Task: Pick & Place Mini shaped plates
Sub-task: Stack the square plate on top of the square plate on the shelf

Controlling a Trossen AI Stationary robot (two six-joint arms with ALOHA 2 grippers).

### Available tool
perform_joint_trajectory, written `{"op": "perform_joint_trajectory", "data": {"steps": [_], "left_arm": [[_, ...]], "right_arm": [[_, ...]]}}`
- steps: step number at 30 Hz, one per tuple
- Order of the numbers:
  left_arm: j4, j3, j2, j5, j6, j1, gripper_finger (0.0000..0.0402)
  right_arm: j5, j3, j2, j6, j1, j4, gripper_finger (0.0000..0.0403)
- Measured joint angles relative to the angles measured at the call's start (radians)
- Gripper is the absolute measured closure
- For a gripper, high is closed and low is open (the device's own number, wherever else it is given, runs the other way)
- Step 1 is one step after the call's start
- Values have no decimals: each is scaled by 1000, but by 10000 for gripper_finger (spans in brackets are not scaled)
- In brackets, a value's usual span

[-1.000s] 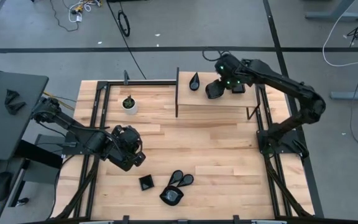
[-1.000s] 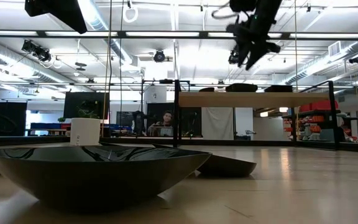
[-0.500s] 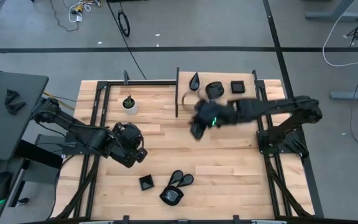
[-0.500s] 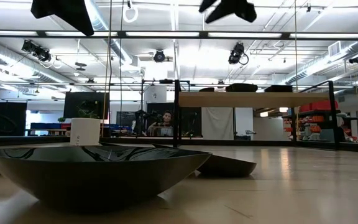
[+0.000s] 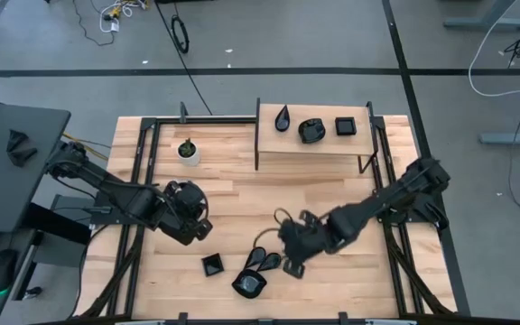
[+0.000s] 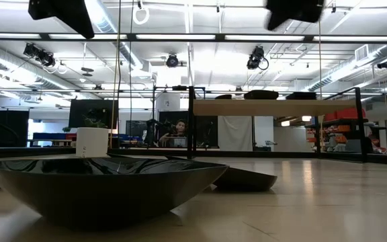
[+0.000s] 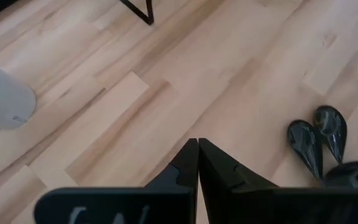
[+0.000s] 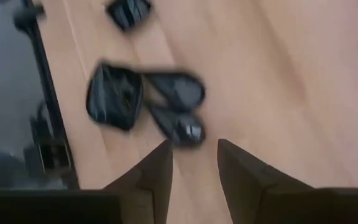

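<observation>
Plates on table: two teardrops (image 5: 264, 261), rounded dish (image 5: 249, 285), square dish (image 5: 212, 265), clustered at front edge, just beside right claw.
Plates on shelf: teardrop (image 5: 283, 117), rounded (image 5: 311, 131), square (image 5: 345, 125), well apart from both claws.
Right claw (image 5: 290, 264): over table beside the teardrops, fingers (image 8: 157, 168) parted, empty.
Left claw (image 5: 201, 226): clenched, empty, over bare wood, near square dish.
Plant pot (image 5: 187, 151): beyond left claw.
</observation>
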Motion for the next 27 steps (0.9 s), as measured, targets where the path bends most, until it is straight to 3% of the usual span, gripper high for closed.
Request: {"op": "perform_joint_trajectory", "data": {"steps": [5, 14, 17, 21, 27], "left_arm": [[1, 0, 1, 54, -17, -28, 388], [9, -14, 4, 65, -276, -137, 387], [37, -50, 14, 116, -392, -180, 383], [191, -154, 15, 209, -570, -240, 351], [568, -357, 22, 268, -863, -309, 277]], "right_arm": [[-62, -25, 19, 88, 71, -78, 273], [-104, -350, -97, 340, 187, 12, 273], [-104, -433, -127, 407, 199, 94, 273], [-90, -499, -143, 420, 198, 217, 273], [-50, -515, -144, 361, 198, 308, 273]]}}
